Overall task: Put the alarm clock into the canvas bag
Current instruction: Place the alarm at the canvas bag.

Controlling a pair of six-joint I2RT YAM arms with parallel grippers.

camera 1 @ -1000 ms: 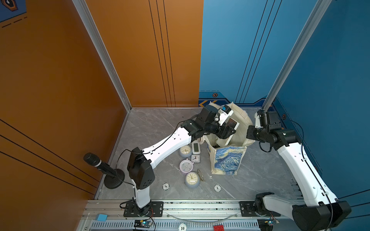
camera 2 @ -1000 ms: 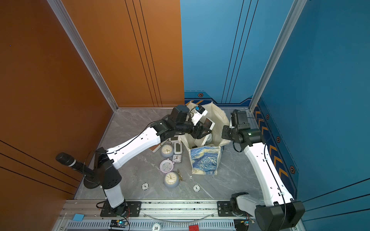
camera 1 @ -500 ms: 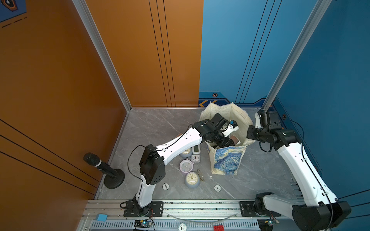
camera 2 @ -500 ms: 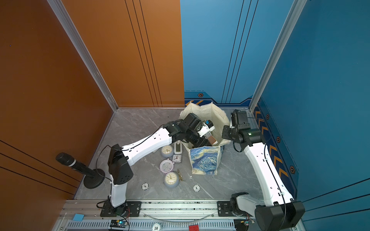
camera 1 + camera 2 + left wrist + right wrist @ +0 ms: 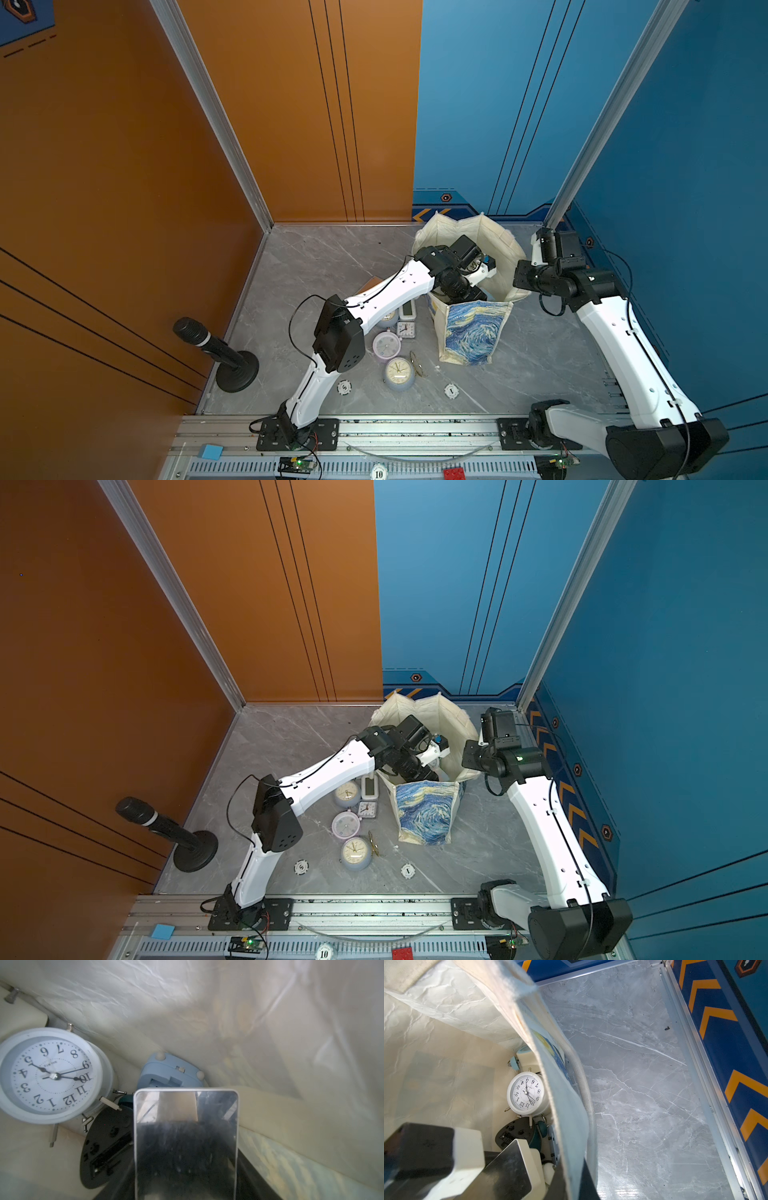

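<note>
The canvas bag [image 5: 473,332] [image 5: 424,812] stands open on the grey floor, its starry print facing the front. My left gripper [image 5: 467,289] reaches down inside it, shut on a white alarm clock with a dark mirror face [image 5: 185,1142] [image 5: 506,1169]. A dark finger [image 5: 251,1169] shows beside that clock. Below it in the bag lie a white round clock [image 5: 49,1076] [image 5: 526,1094], a light blue clock [image 5: 166,1072] and a black-backed one [image 5: 104,1147]. My right gripper [image 5: 517,278] [image 5: 465,758] is shut on the bag's side wall [image 5: 571,1147], holding the mouth open.
Several more clocks lie on the floor left of the bag, among them a round one [image 5: 398,372], a lilac one [image 5: 386,344] and a small square one [image 5: 405,328]. A microphone on a stand [image 5: 216,349] is at the left wall. Two chips [image 5: 344,387] [image 5: 451,390] lie in front.
My left gripper has come down with the mirror-faced clock from above the bag's mouth into the bag. The right arm has kept its hold and place.
</note>
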